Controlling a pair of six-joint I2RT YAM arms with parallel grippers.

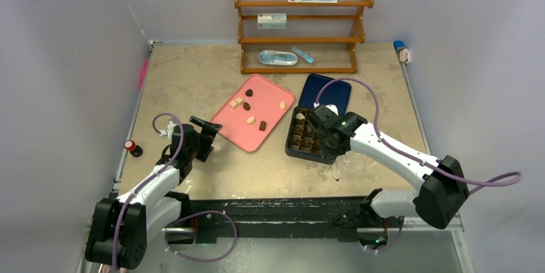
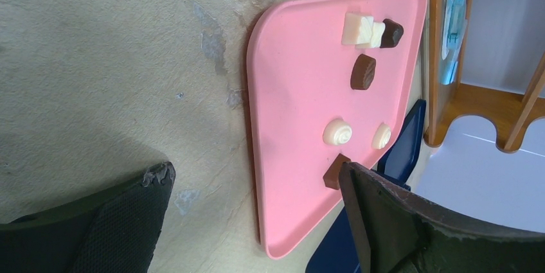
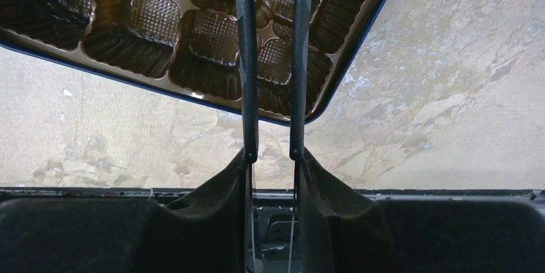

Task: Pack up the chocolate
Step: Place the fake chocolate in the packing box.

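My right hand (image 1: 319, 133) holds tweezers (image 3: 270, 61) over the gridded box (image 1: 302, 137); my left hand (image 1: 204, 133) gapes beside the pink tray (image 1: 273, 96).

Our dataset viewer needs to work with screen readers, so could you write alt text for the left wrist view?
A pink tray lies on a worn beige table, holding seven small chocolates: four cream-white, three dark brown. The open left claw frames the bottom of the view, its dark fingers apart and gripping nothing.
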